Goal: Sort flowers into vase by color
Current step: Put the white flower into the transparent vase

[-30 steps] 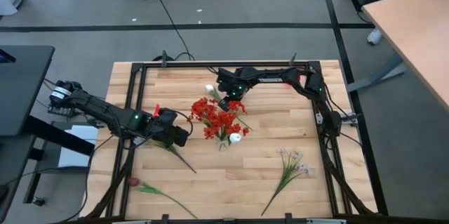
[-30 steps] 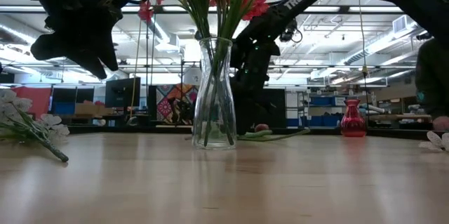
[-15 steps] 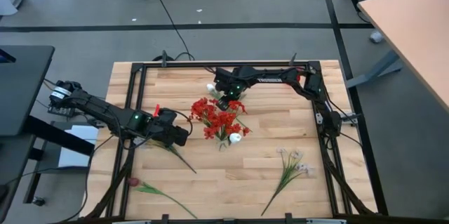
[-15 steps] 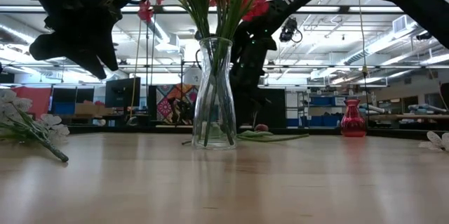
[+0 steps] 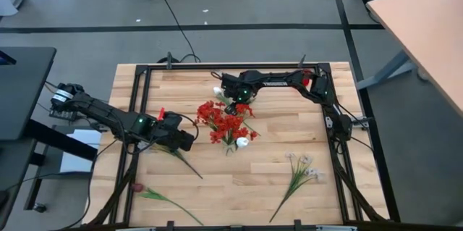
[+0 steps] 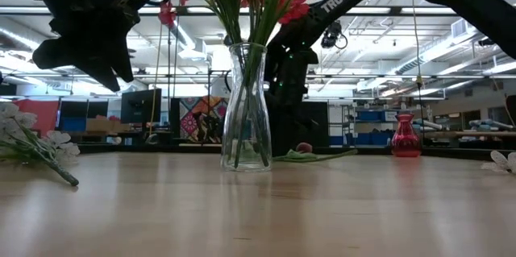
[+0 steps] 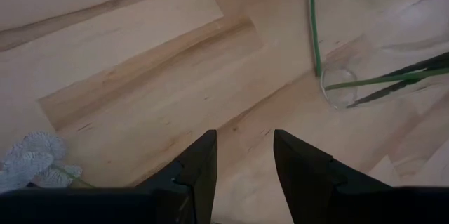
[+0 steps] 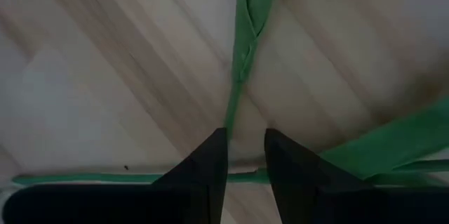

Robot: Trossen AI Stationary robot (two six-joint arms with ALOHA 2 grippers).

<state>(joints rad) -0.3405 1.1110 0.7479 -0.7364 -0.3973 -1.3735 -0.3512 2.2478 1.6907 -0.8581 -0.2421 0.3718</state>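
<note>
Under right hand (image 8: pixel 244 155), lengthwise stem (image 8: pixel 242 55).

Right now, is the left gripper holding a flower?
No. In the left wrist view the left gripper is open, with only bare wooden table between its fingers.

Bare table (image 5: pixel 253 180) between front stems; vase (image 6: pixel 246 108) with red flowers (image 5: pixel 226 122) mid-table, possibly crowding right gripper (image 5: pixel 236 103).

A vase (image 6: pixel 246 108) holding flowers (image 5: pixel 226 121) stands mid-tabletop (image 5: pixel 289 126), with the left end effector (image 5: pixel 189 141) on its left and the right end effector (image 5: pixel 230 106) just behind.
</note>
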